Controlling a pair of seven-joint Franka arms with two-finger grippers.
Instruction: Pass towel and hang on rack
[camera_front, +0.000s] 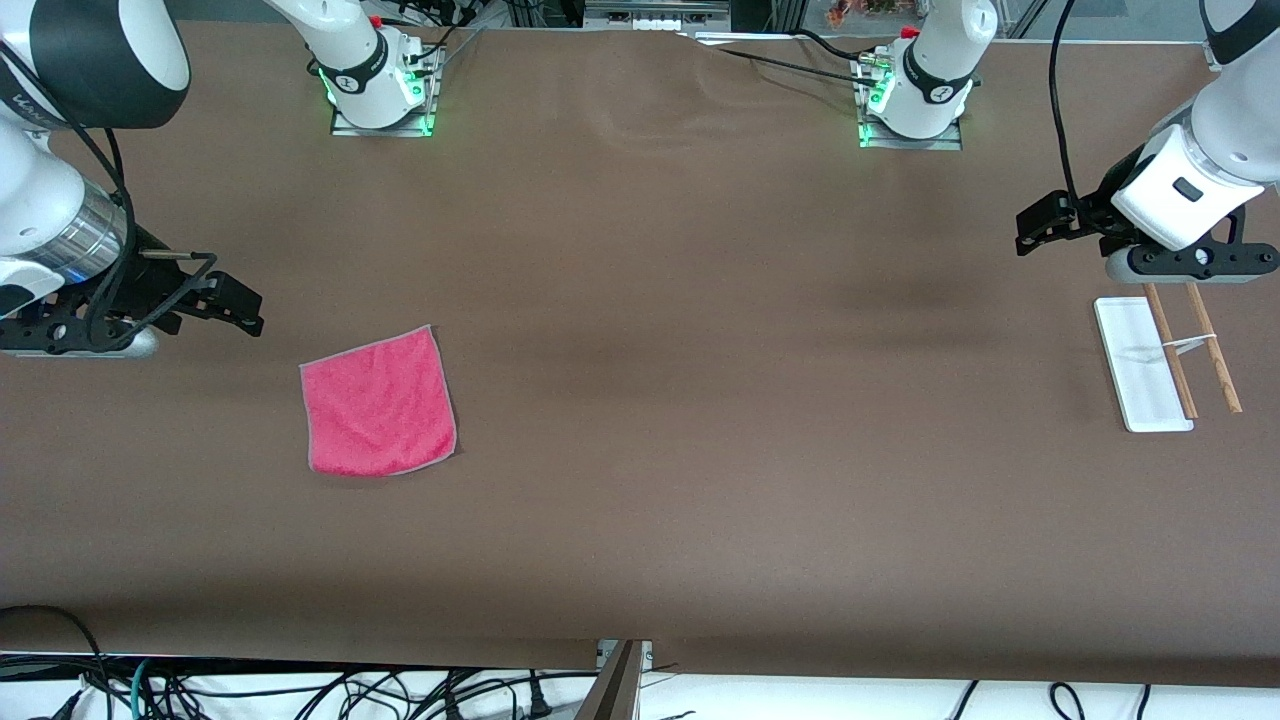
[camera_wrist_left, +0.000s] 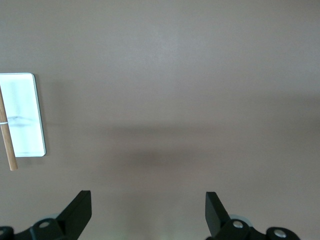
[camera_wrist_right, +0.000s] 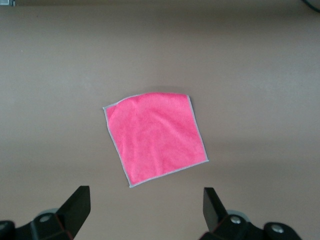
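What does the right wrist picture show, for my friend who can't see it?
A pink towel with a thin grey edge lies flat on the brown table, turned a little askew. The open right gripper is up over the table, its two black fingers apart, holding nothing.

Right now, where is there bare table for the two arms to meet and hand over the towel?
The widest bare stretch of the table lies between the pink towel and the rack. The strip nearer the front camera is bare too. It is tightest at the ends: the open right gripper hangs beside the towel, and the open left gripper by the rack.
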